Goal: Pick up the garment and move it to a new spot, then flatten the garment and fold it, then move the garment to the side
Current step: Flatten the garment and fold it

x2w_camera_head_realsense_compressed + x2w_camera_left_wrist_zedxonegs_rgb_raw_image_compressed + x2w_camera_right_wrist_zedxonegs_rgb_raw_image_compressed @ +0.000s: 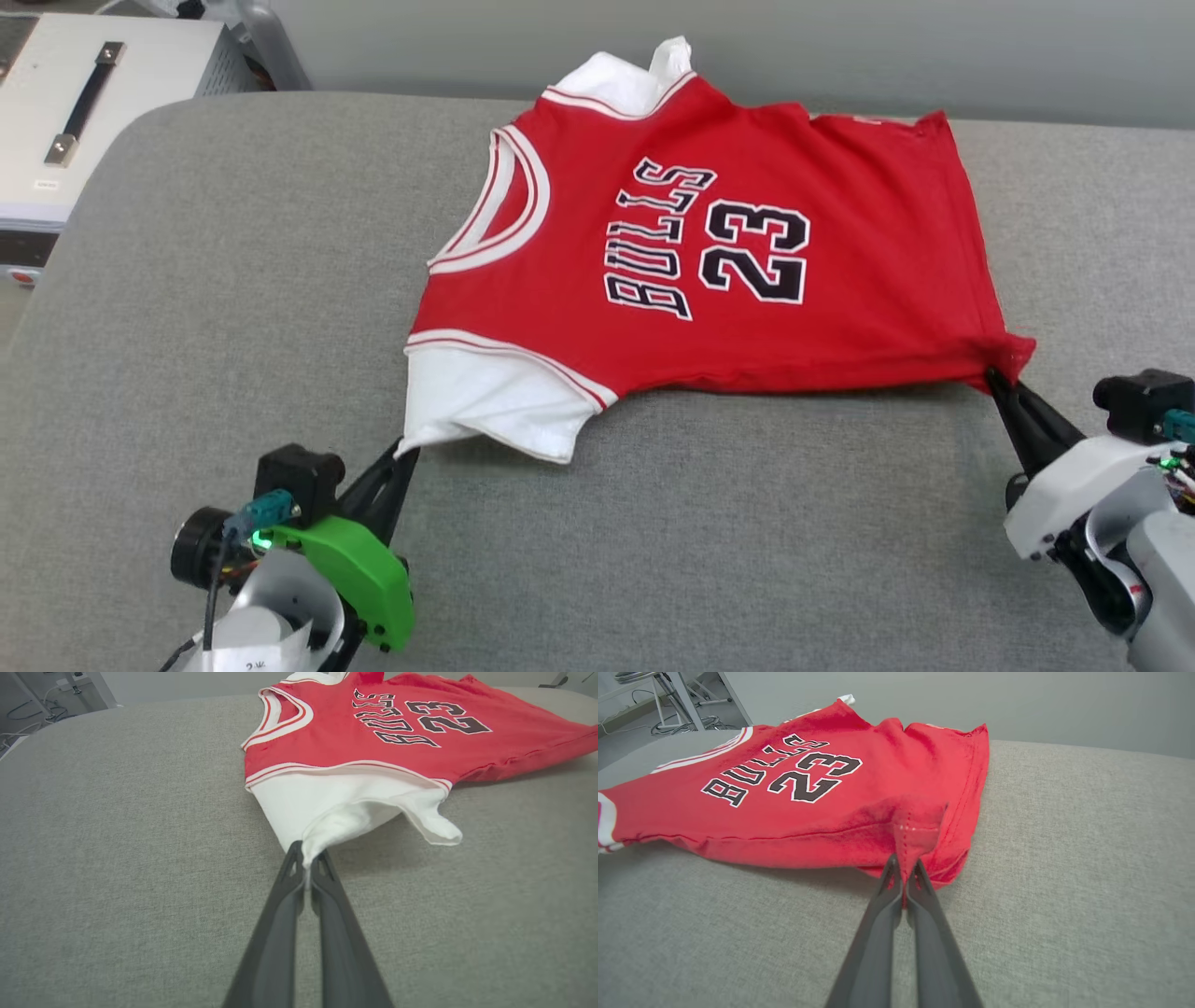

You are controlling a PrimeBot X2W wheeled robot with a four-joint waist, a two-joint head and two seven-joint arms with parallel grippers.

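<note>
Padding (pixel 233 308), grey and woven, spreads under everything. The garment (pixel 728 252) lies on it print side up, its black "BULLS 23" lettering showing. Its striped collar points to my left and its red hem to my right. A white case (pixel 56 84) with a black handle (pixel 86 103) sits well apart from the garment, beyond its collar end and off the padding. My left end effector (pixel 403 455) is at the garment's near white sleeve, fingers pressed together on the sleeve's edge, so the cloth is drawn out to a point. My right end effector (pixel 997 381) is at the garment's near hem corner, pinching a bunched fold of red fabric. The garment's near edge stretches between the two grips.
</note>
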